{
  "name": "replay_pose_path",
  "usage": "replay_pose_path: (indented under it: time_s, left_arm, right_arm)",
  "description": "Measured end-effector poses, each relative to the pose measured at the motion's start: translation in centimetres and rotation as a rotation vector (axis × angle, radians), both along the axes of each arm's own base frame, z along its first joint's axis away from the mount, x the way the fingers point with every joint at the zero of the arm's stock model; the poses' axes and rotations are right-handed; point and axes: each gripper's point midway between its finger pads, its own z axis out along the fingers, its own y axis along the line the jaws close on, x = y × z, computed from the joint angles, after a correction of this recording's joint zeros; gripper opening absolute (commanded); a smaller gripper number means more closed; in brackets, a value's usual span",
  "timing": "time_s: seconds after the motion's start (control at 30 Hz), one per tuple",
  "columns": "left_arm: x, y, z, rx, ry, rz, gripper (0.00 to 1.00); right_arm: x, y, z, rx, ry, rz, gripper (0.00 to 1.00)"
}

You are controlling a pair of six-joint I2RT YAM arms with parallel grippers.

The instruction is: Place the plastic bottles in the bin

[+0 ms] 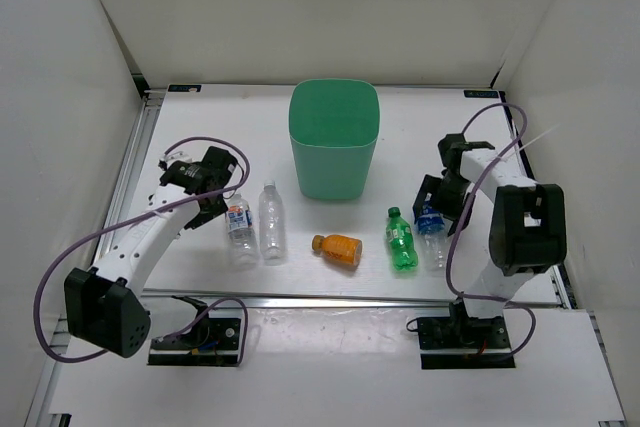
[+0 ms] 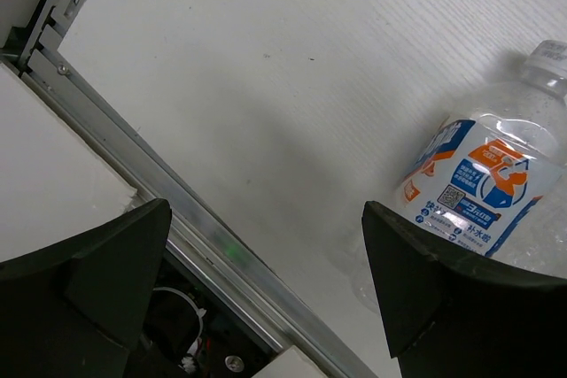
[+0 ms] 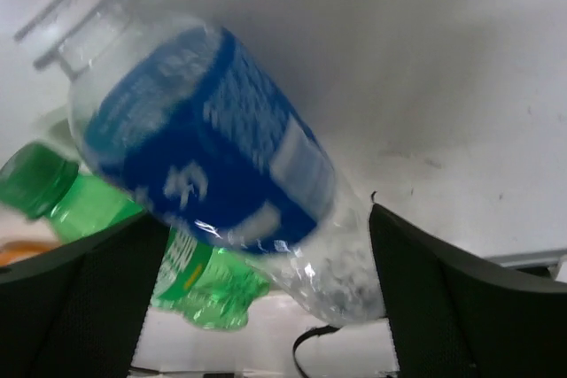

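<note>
The mint-green bin (image 1: 334, 137) stands upright at the back centre. Five plastic bottles lie in a row in front of it: white-label (image 1: 239, 227) (image 2: 483, 188), plain clear (image 1: 272, 222), short orange (image 1: 337, 249), green (image 1: 402, 239) (image 3: 190, 276) and blue-label (image 1: 432, 227) (image 3: 221, 165). My left gripper (image 1: 214, 207) (image 2: 266, 219) is open over bare table, with the white-label bottle just beside its right finger. My right gripper (image 1: 441, 203) (image 3: 266, 219) is open and low, its jaws straddling the blue-label bottle. The right finger is close to the bottle's base, while a gap shows on the left side.
A metal rail (image 2: 204, 236) runs along the table's front edge. White walls enclose the left, back and right sides. The green bottle lies right against the blue-label one. A purple cable (image 1: 480, 162) loops off each arm.
</note>
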Motion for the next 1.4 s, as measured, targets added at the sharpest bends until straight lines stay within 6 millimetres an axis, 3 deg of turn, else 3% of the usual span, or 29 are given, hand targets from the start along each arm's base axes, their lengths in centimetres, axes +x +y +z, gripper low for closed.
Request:
replay_pose_path:
  time_s: [0.13,0.2,0.27,0.37,0.43,0.5,0.57,0.67,0.8,0.87,0.93,1.03,1.1,1.17,1.27,1.3,1.4]
  left_arm:
    - [0.1,-0.1,-0.5,0.005,0.027,0.000,1.00]
    - [0.0,-0.1,-0.6,0.004,0.031,0.001,1.00]
    - [0.0,0.0,-0.6,0.004,0.032,0.006,1.00]
    - [0.0,0.1,-0.6,0.003,0.032,0.013,1.00]
    - [-0.1,0.1,-0.6,0.003,0.032,0.015,1.00]
    - [-0.1,0.1,-0.6,0.003,0.033,0.016,1.00]
    - [-0.1,0.1,-0.6,0.003,0.033,0.016,1.00]
    - [0.0,0.1,-0.6,0.001,0.029,0.016,1.00]
    - [0.0,0.1,-0.7,0.002,0.032,0.016,1.00]
    - [0.1,0.1,-0.8,0.005,0.040,0.016,1.00]
    - [0.2,0.0,-1.0,0.008,0.050,0.016,1.00]
    - [0.6,-0.2,-1.1,0.010,0.060,0.015,1.00]
    - [1.0,-0.3,-1.0,0.009,0.056,0.014,1.00]
    - [1.3,-0.4,-0.9,0.007,0.052,0.013,1.00]
    - [1.6,-0.5,-0.8,0.005,0.045,0.012,1.00]
    - [1.6,-0.5,-0.8,0.005,0.046,0.011,1.00]
    - [1.6,-0.5,-0.8,0.006,0.046,0.010,1.00]
  right_arm:
    - [-0.3,0.1,-1.9,0.003,0.054,0.008,0.65]
    - [-0.3,0.0,-1.8,0.005,0.061,0.001,0.52]
    - [0.0,-0.2,-1.7,0.002,0.058,-0.012,0.46]
    - [1.1,-0.8,-0.8,-0.015,0.034,-0.035,0.37]
    - [2.8,-0.9,1.3,-0.018,-0.016,-0.055,0.35]
    - [5.6,-0.7,4.8,-0.003,-0.111,-0.076,0.34]
    - [9.2,-0.1,9.6,0.038,-0.268,-0.092,0.34]
    - [13.8,1.8,19.6,0.163,-0.568,-0.093,0.31]
    - [15.6,5.3,32.0,0.357,-0.904,-0.020,0.28]
    - [15.4,7.6,35.8,0.441,-1.006,0.043,0.28]
    - [15.4,10.2,38.0,0.514,-1.065,0.111,0.28]
    - [16.6,14.4,38.8,0.598,-1.077,0.195,0.28]
    - [18.1,17.3,37.6,0.629,-1.053,0.243,0.46]
    - [19.1,19.5,34.9,0.631,-0.992,0.267,0.56]
    - [19.6,21.7,30.6,0.609,-0.891,0.291,0.77]
    - [19.4,22.1,29.7,0.604,-0.864,0.300,1.00]
    - [18.8,22.5,29.1,0.580,-0.853,0.329,1.00]
